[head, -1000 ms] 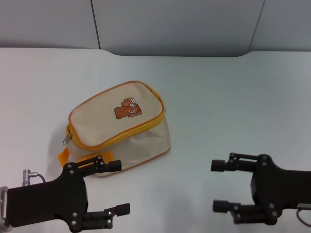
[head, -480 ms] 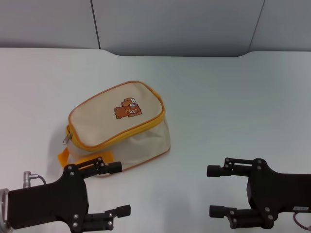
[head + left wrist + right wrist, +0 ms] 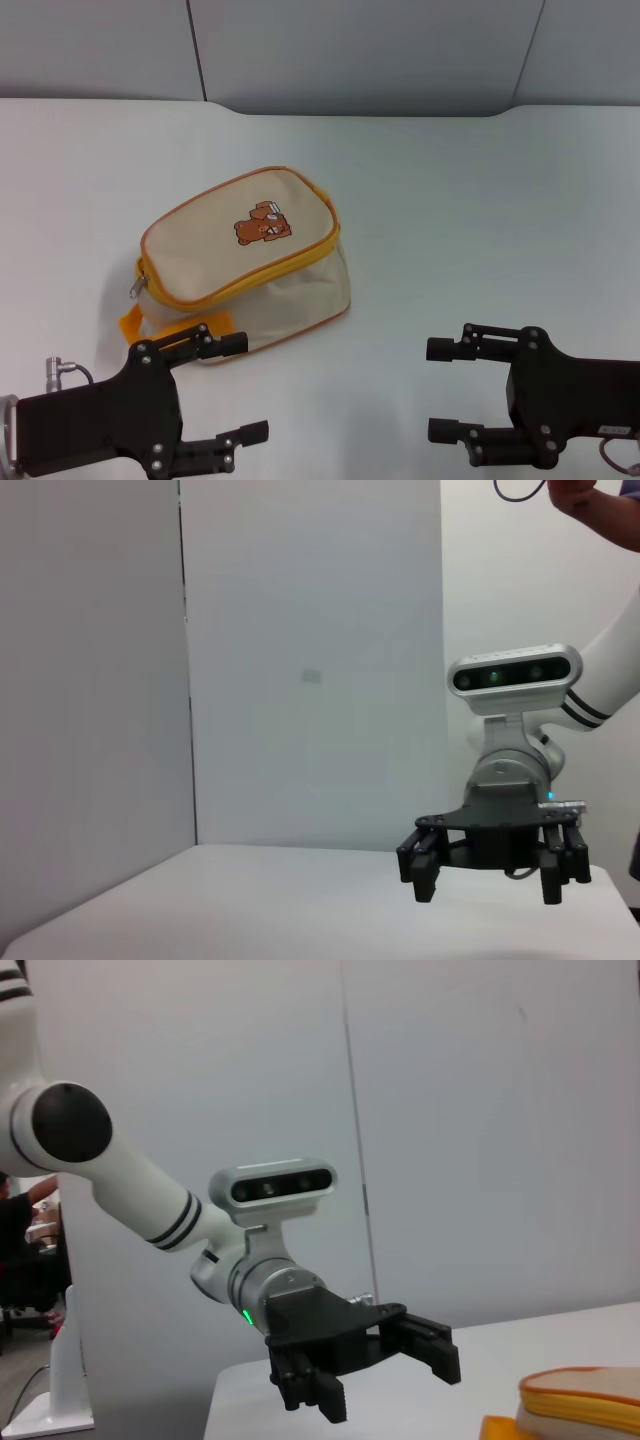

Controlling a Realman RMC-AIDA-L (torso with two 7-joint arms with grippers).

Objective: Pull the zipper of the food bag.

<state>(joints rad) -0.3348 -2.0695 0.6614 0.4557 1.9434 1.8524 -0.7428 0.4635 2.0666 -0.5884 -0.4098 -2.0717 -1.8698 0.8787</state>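
Left claw (image 3: 235,388) hovers at the tabletop's (image 3: 480,200) near edge toward its left corner, fingers spread wide, nothing between them; upper finger sits just in front of the food bag's (image 3: 240,262) near side. Right claw (image 3: 445,390) hangs at the near edge toward the right corner, also spread and empty, well apart from the bag.

Head view alone shows the whole bag: boxy beige fabric, rounded corners, orange piping, brown bear print on the upward face, lying left of the tabletop's centre. Zipper (image 3: 250,278) runs as an orange line around the printed panel; small silver pull tab (image 3: 134,288) hangs at the bag's left end.

Right wrist view catches only a corner of the bag (image 3: 585,1398), plus the left claw (image 3: 375,1370) in black, angular metal on a white arm. Left wrist view shows the right claw (image 3: 492,865) head-on over the smooth white tabletop (image 3: 250,900); bag out of sight there.
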